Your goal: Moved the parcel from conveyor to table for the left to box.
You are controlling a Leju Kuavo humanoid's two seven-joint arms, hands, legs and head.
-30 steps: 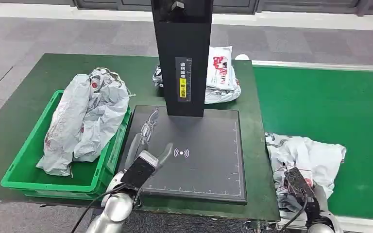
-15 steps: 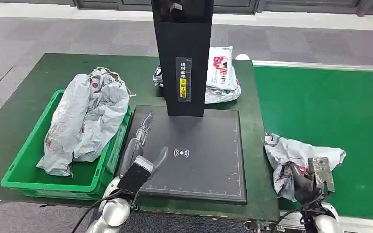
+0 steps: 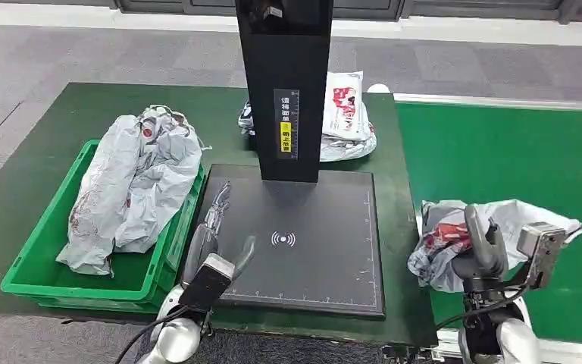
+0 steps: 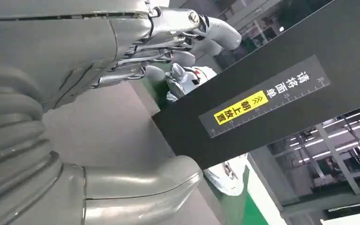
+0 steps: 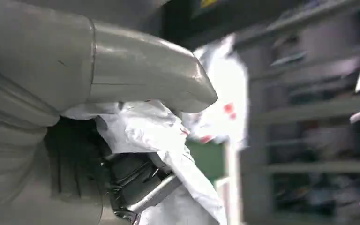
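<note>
Right robot hand grips crinkled grey plastic parcel; left robot hand lies open.

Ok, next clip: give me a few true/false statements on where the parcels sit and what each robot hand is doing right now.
1. The right robot hand grips a grey parcel at the conveyor's edge. True.
2. The left robot hand holds a parcel. False: it holds nothing, with its fingers stretched over the black scanner plate.
3. The green crate is empty. False: a crumpled grey parcel lies in it.
4. A white parcel with red print lies behind the black post. True.
5. A parcel lies on the scanner plate. False: its surface is bare.
</note>
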